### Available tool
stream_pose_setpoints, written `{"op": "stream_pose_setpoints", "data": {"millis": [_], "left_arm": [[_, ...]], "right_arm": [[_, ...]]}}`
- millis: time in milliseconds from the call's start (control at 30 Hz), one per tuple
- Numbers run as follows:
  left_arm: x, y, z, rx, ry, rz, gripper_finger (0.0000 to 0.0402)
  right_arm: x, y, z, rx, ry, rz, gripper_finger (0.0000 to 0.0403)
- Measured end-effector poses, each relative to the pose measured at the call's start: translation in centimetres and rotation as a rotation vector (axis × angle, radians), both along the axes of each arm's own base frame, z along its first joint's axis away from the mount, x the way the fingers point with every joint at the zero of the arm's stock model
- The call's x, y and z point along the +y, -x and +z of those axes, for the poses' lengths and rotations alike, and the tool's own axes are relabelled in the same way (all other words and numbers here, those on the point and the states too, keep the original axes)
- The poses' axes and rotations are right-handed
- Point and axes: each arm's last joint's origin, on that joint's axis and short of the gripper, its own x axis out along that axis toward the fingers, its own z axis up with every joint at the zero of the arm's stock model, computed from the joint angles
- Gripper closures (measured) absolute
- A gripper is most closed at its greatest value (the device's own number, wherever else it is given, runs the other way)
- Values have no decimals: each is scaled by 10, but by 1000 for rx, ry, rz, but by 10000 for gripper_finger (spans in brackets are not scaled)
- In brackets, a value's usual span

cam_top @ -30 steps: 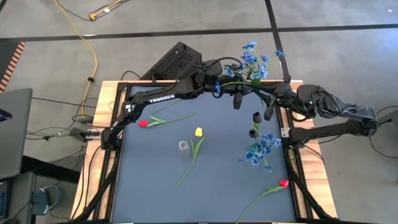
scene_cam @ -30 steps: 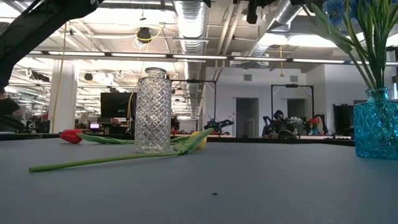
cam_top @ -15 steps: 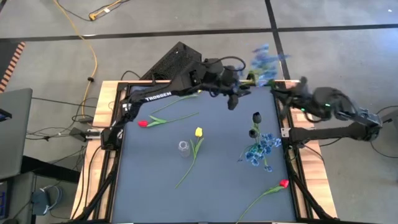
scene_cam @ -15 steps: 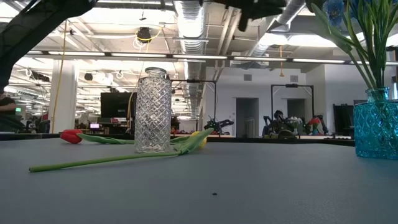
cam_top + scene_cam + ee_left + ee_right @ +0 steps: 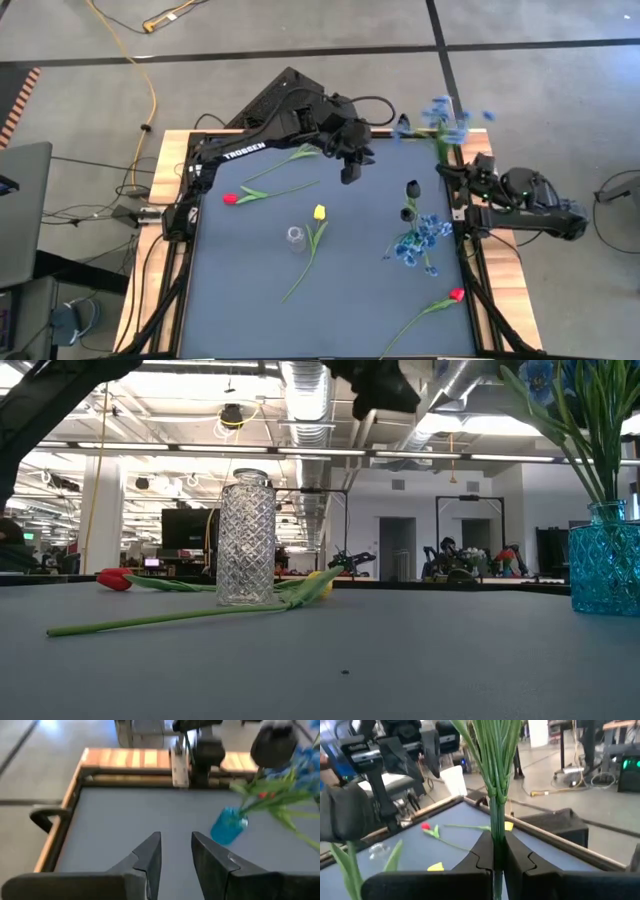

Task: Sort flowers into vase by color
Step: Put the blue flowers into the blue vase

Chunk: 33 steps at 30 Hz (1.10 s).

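My right tool (image 5: 499, 852) is clamped on the bunched green stems of a spray of small blue blossoms (image 5: 444, 118), holding it up at the far right corner of the dark grey table (image 5: 350, 300). My left tool (image 5: 176, 857) hangs parted and empty over the table's far middle.

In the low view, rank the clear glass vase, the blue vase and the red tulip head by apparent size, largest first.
1. clear glass vase, tallest and fully in frame.
2. blue vase, cut by the picture's edge, so its rank against the clear one is unsure.
3. red tulip head, smallest, though farther away.
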Motion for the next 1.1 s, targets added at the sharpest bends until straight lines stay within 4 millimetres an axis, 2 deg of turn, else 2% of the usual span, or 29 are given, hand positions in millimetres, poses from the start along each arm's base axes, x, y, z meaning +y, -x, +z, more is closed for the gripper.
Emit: {"op": "stream_pose_setpoints", "data": {"millis": [67,167,433,567,833,967,1100], "left_arm": [[-3,0,-2,17,1,-8,313],[-6,1,-5,52,-4,-24,322],[-17,11,-19,245,30,-58,345],[-26,12,-22,279,32,-86,354],[-33,25,-40,474,95,-113,372],[-40,26,-42,431,108,-111,383],[-54,23,-46,361,99,-143,389]], "right_arm": [[1,-11,-2,-15,-20,49,363],[2,-19,-22,52,-90,87,363],[6,-24,-45,-30,-264,118,363],[11,-30,-56,-34,-328,180,363],[25,-30,-52,-54,-353,373,363],[30,-29,-55,-47,-321,356,363],[37,-33,-71,-67,-303,289,363]]}}
